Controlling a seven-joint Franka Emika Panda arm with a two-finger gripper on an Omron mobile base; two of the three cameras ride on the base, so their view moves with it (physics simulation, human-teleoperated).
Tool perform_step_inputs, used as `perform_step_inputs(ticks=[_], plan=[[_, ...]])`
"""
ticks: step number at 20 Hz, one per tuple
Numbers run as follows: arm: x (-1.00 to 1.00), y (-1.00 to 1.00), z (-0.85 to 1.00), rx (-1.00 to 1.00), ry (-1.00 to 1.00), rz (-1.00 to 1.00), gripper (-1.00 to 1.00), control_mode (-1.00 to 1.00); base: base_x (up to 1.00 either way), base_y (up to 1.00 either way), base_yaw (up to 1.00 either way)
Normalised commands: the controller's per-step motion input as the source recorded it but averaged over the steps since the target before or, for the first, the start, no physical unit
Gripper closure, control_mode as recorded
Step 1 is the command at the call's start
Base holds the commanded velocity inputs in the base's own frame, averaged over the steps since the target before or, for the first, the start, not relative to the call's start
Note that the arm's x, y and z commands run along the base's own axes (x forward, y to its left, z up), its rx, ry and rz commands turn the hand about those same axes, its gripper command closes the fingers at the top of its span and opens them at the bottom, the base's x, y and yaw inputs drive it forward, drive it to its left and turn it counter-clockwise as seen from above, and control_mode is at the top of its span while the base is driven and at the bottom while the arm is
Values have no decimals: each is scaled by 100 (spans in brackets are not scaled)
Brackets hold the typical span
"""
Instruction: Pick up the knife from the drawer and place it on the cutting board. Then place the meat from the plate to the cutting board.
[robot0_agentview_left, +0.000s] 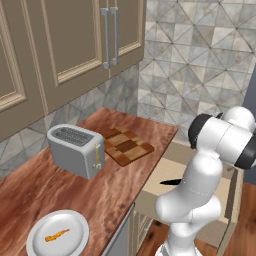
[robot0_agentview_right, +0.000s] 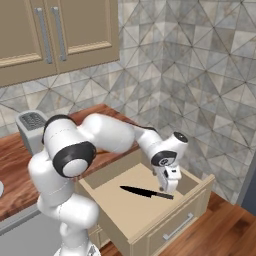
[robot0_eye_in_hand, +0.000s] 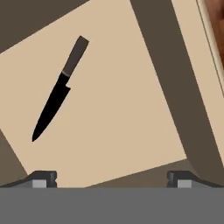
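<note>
- Left base view: nearest the camera, low on the counter (robot0_agentview_left: 75, 192), sits the plate (robot0_agentview_left: 36, 241) with the meat (robot0_agentview_left: 56, 235) on it, a small orange strip not yet moved. Farther along stands a toaster (robot0_agentview_left: 76, 150), and past it the cutting board (robot0_agentview_left: 127, 145), bare of knife and meat. Off the counter's end the drawer (robot0_agentview_left: 227, 200) stands pulled out; the arm hides most of its floor, and a black sliver of the knife (robot0_agentview_left: 170, 181) shows beside the arm.
- Right base view: the claw (robot0_agentview_right: 168, 187) hangs over the open drawer with its tips apart, just above the handle end of the knife, and I cannot tell whether it touches it. The knife lies flat on the pale drawer floor, blade running away from the claw toward the arm's base. The board lies well off, behind the arm from here, and only a sliver of the plate shows at the left edge.
- Hand view: the two fingertips (robot0_eye_in_hand: 43, 179) stand wide apart with nothing between them. The knife lies ahead of the claw and off toward one fingertip's side, handle farthest, point nearest, at a slant to the line between the tips.
- Progress, as I judge it: the drawer is open and the claw is over it, but nothing is grasped. Left to do: grip the knife, carry it to the board, then fetch the meat.
</note>
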Motion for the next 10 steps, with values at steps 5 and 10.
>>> perform_step_inputs(ticks=[5,10], plan=[[0,22,0,-7,0,-26,-100,-100,0,0,0],[0,15,0,-6,0,-24,-100,-100,0,0,0]])
